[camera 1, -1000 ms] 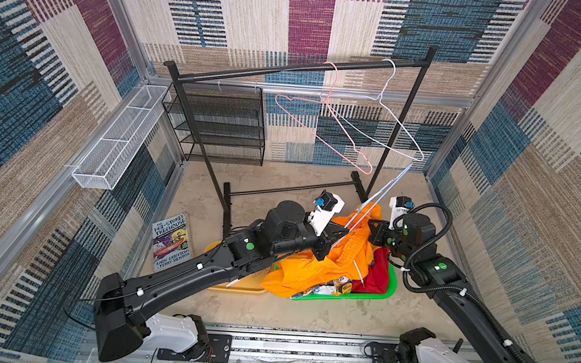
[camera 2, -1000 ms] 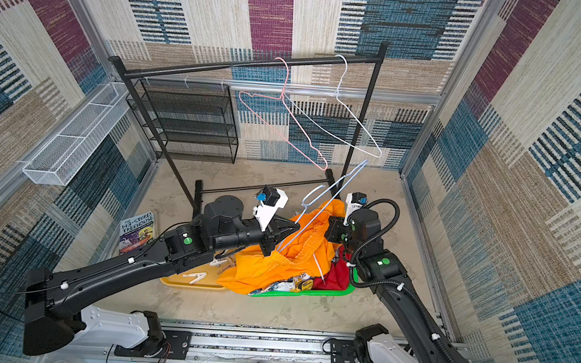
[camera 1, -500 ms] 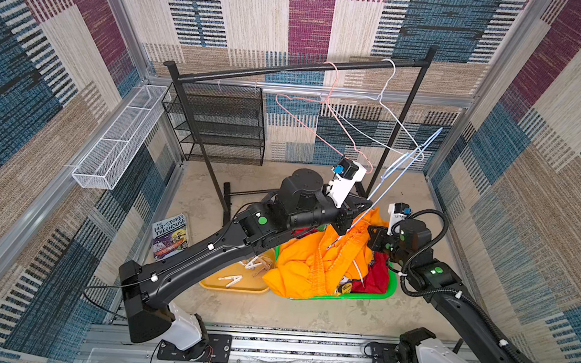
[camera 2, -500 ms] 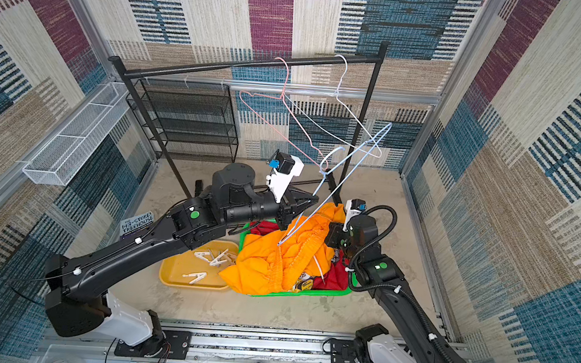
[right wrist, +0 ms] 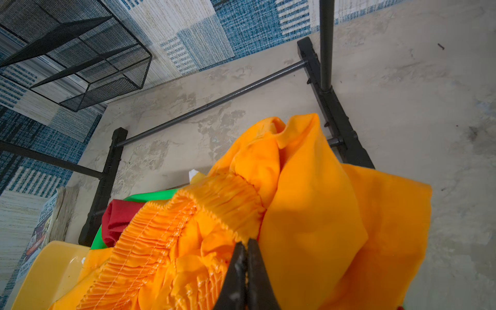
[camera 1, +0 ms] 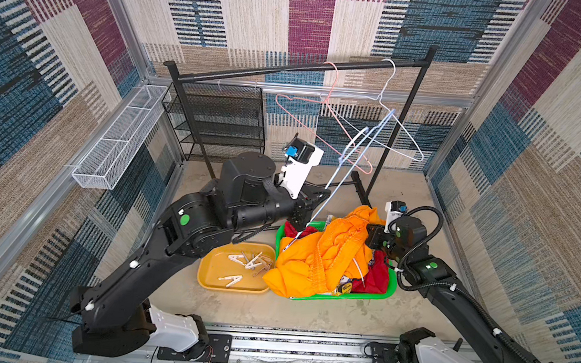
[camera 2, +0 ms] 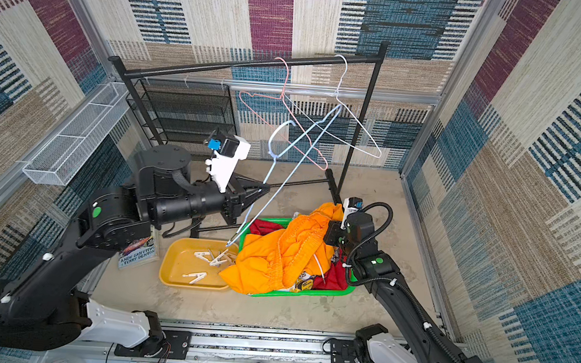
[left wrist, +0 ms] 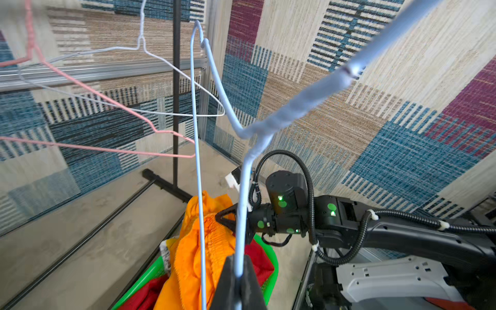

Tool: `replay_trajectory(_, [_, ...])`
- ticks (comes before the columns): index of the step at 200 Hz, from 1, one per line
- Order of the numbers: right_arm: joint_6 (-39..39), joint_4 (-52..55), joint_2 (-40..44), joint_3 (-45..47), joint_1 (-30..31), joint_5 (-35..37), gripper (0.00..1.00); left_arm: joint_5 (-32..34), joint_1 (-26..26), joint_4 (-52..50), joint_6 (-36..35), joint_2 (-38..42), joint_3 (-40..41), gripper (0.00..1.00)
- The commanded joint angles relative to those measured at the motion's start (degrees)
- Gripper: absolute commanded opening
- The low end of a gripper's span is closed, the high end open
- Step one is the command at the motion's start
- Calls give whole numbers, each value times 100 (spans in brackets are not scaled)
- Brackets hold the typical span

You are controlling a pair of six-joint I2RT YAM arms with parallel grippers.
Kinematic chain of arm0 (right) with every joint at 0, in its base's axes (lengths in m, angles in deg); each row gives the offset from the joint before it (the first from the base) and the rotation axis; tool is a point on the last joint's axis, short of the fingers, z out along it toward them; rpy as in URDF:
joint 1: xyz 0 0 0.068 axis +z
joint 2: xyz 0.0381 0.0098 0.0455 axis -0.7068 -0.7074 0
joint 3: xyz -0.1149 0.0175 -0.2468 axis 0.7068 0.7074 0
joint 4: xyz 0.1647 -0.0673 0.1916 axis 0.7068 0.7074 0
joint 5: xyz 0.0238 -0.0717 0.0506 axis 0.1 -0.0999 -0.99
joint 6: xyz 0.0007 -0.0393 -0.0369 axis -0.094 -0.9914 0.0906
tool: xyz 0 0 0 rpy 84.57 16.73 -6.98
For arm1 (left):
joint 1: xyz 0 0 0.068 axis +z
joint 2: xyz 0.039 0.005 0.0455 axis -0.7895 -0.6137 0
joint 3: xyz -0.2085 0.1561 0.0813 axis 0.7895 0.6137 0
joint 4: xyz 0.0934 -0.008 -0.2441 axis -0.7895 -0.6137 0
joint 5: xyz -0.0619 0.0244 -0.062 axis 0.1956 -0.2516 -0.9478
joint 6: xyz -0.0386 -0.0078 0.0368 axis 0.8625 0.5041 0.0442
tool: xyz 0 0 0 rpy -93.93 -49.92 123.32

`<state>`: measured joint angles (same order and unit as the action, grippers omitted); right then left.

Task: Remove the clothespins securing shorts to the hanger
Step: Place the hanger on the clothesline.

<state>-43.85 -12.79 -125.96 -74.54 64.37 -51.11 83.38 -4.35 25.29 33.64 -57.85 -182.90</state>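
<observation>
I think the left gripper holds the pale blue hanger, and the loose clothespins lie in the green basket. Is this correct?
Not quite. The clothespins lie in the yellow tray, beside the green basket, as both top views show. The rest holds: the left gripper is shut on the pale blue hanger, as the left wrist view shows.

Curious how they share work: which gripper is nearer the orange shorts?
Right. The right gripper is shut on the orange shorts by the waistband; the left gripper is apart from them, holding the pale blue hanger.
</observation>
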Motion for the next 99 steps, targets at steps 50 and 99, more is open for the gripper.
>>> replay_trajectory(50, [-103, -384, -184, -77, 73, -81, 3, 1489, 424, -2199, 462, 679, -555, 0])
replay_trajectory(99, [-165, -516, -317, -94, 263, -56, 3, 759, 1842, -2687, 483, 544, -426, 0])
